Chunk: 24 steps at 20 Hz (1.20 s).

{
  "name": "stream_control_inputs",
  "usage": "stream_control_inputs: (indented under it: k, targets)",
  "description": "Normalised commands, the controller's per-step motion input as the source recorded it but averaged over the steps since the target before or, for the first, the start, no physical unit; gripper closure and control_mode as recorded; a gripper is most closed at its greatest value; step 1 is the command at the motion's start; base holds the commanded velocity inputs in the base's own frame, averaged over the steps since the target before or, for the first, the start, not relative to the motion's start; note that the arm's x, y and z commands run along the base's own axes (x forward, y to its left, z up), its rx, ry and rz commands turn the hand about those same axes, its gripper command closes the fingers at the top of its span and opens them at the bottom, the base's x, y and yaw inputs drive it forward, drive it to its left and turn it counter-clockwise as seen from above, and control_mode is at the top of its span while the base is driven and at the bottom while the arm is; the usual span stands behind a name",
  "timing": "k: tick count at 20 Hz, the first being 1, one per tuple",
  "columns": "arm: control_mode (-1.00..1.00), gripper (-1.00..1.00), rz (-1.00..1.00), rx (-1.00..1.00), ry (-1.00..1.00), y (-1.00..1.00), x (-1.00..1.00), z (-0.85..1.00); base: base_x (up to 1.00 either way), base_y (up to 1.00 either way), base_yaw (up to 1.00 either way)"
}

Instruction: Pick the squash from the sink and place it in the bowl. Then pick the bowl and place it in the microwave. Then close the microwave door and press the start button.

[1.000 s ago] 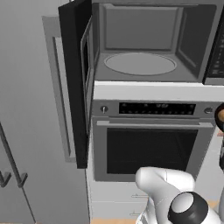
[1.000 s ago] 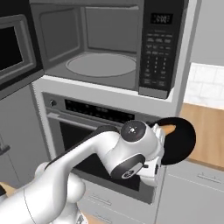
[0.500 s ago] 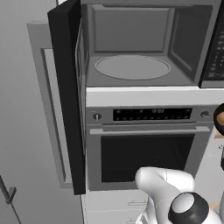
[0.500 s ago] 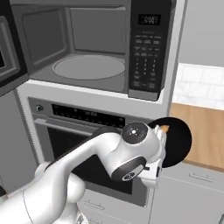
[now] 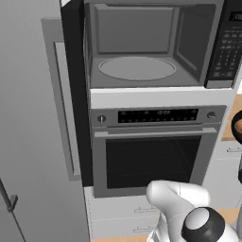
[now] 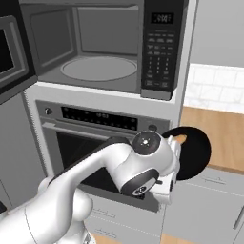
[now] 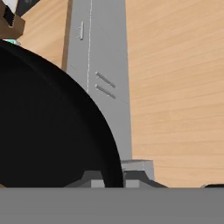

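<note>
My gripper [image 7: 114, 178] is shut on the rim of the glossy black bowl [image 7: 48, 127], which I hold in the air to the right of the oven front. Beside the hand the bowl [image 6: 196, 153] appears as a black disc, and a bit of the orange-tan squash [image 6: 177, 139] shows at its upper left edge. The microwave [image 5: 142, 47] stands open above, its round grey turntable [image 5: 137, 68] bare and its keypad [image 6: 159, 52] on the right. The microwave door [image 5: 71, 94] is swung out to the left, seen edge-on. The sink is out of view.
Below the microwave sits a built-in oven [image 5: 151, 156] with a bar handle [image 5: 156, 133]. Tall grey cabinet panels [image 5: 28, 123] stand left of the open door. A wooden counter [image 6: 217, 133] with grey drawers [image 7: 98, 83] lies to the right, under the bowl.
Both base views have shifted, so the base has driven; the microwave and oven now look about as large as before. The bowl stays in my shut gripper.
</note>
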Motion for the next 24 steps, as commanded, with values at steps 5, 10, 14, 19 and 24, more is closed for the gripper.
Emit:
stream_control_inputs:
  k: [5,10,14,19,24]
  targets:
    - [1.00,1.00,0.00,0.00,0.00,0.00,0.00,0.00,-0.04,0.03,-0.02]
    - [1.00,1.00,0.00,0.00,0.00,0.00,0.00,0.00,0.00,0.02,0.00]
    - [1.00,1.00,0.00,0.00,0.00,0.00,0.00,0.00,0.00,0.01,0.00]
    - [1.00,1.00,0.00,0.00,0.00,0.00,0.00,0.00,0.00,0.00,0.00]
    - [-1.00,1.00,0.00,0.04,-0.04,0.00,-0.31,0.01,-0.02,0.00,0.00]
